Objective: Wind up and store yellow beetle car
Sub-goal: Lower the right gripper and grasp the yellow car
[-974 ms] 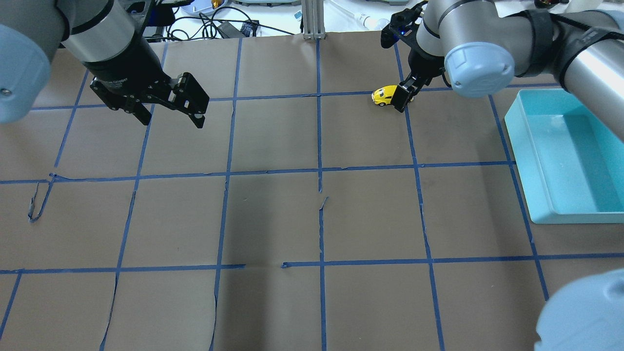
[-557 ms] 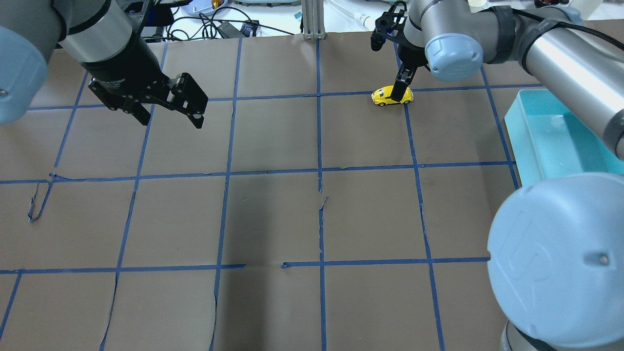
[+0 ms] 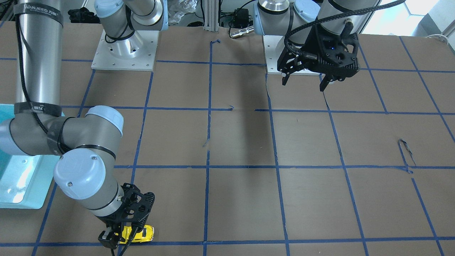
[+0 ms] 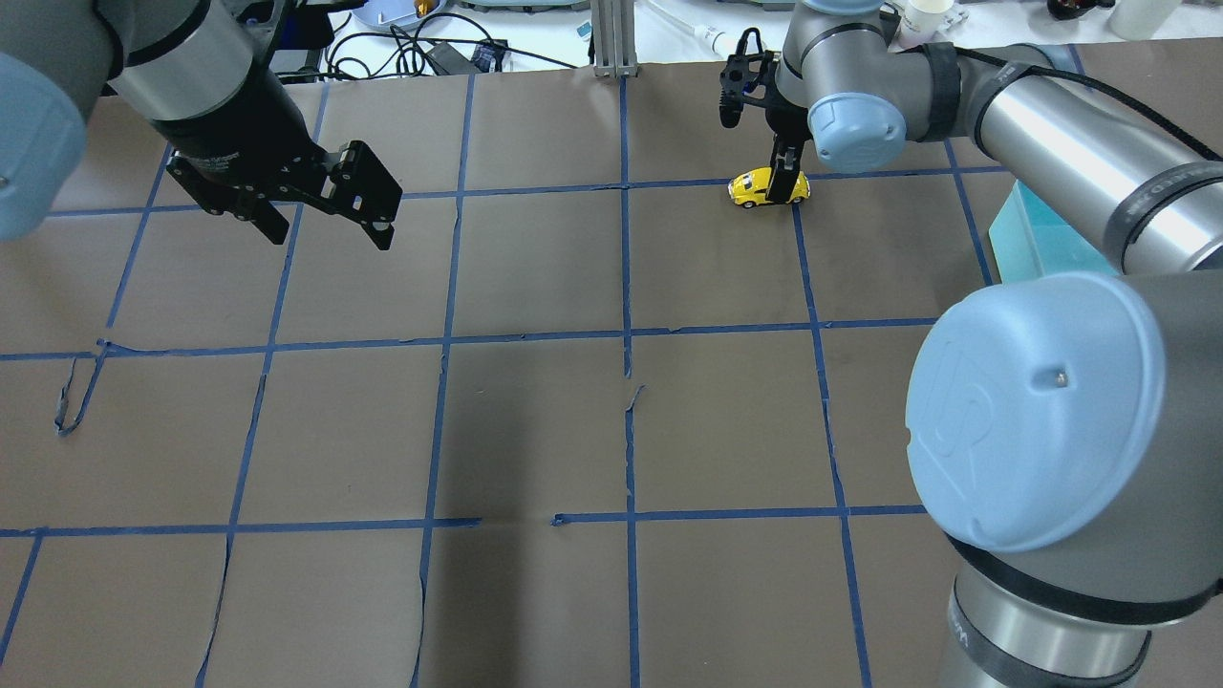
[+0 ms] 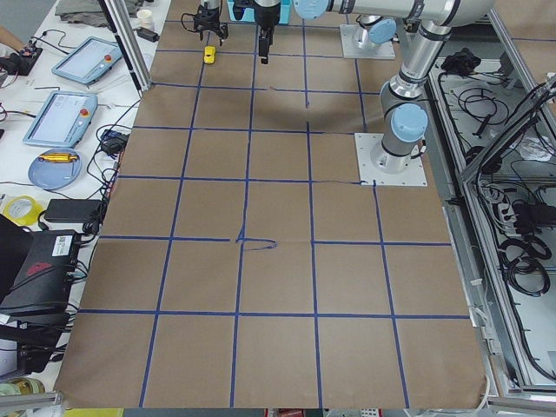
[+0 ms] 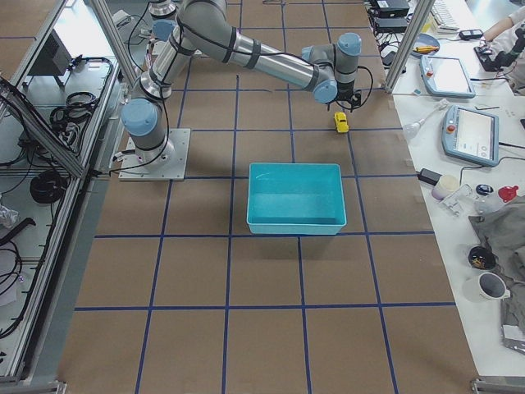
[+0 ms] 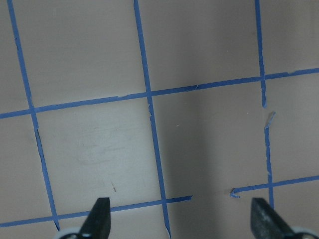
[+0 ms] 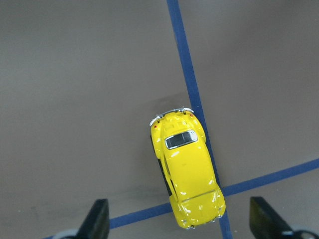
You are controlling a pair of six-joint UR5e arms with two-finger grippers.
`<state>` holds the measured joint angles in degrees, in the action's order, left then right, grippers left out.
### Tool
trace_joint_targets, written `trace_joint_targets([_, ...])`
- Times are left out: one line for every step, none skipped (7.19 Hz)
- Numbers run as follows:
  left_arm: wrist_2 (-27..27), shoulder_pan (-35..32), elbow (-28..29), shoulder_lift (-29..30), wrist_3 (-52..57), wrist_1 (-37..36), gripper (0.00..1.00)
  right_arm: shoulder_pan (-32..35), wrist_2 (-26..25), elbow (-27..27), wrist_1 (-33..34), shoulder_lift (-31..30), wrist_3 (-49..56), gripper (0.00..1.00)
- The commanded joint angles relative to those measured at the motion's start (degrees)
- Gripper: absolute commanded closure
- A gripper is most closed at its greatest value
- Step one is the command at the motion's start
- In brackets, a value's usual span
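Observation:
The yellow beetle car (image 4: pixel 751 188) stands on its wheels on a blue tape crossing at the far right of the table. It also shows in the front view (image 3: pixel 145 233) and the right side view (image 6: pixel 340 122). My right gripper (image 4: pixel 782 183) is directly over it, pointing down, open. In the right wrist view the car (image 8: pixel 184 169) lies between the two spread fingertips (image 8: pixel 97 215), with clear gaps on both sides. My left gripper (image 4: pixel 325 205) hangs open and empty above the far left of the table; its wrist view (image 7: pixel 182 219) shows only paper and tape.
A teal bin (image 6: pixel 295 167) sits on the robot's right side, partly hidden in the overhead view (image 4: pixel 1027 229) by my right arm's elbow (image 4: pixel 1032 411). Cables and clutter lie beyond the table's far edge (image 4: pixel 430 48).
My right arm swung so that its elbow now fills the overhead view's lower right, and the gripper turned upright over the car. The car stayed put. The left gripper hardly moved.

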<state>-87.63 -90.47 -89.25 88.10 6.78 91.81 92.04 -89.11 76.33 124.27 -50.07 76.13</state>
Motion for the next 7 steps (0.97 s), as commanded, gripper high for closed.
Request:
trace_joint_targets([-0.2, 0.1, 0.0, -0.4, -0.6, 0.6, 0.0, 0.0, -0.1, 0.0, 3.2, 2.5, 2.0, 0.0])
trace_joint_targets([-0.2, 0.1, 0.0, -0.5, -0.9, 0.6, 0.0, 0.0, -0.1, 0.0, 3.9, 3.0, 2.3, 0.0])
trace_joint_targets([-0.3, 0.1, 0.1, -0.6, -1.2, 0.6, 0.0, 0.0, 0.0, 0.0, 3.9, 3.4, 2.3, 0.0])
trace_joint_targets([-0.3, 0.2, 0.2, -0.6, -1.8, 0.6, 0.0, 0.0, 0.1, 0.0, 3.9, 3.6, 2.3, 0.0])
trace_joint_targets([-0.3, 0.2, 0.3, -0.6, -1.9, 0.6, 0.0, 0.1, 0.5, 0.0, 3.9, 3.7, 2.3, 0.0])
trace_joint_targets([-0.2, 0.2, 0.2, -0.6, -1.9, 0.6, 0.0, 0.0, 0.6, 0.0, 3.8, 3.8, 2.3, 0.03])
trace_joint_targets([-0.2, 0.3, 0.0, -0.5, -1.9, 0.5, 0.0, 0.0, 0.6, 0.0, 3.9, 4.4, 2.3, 0.04])
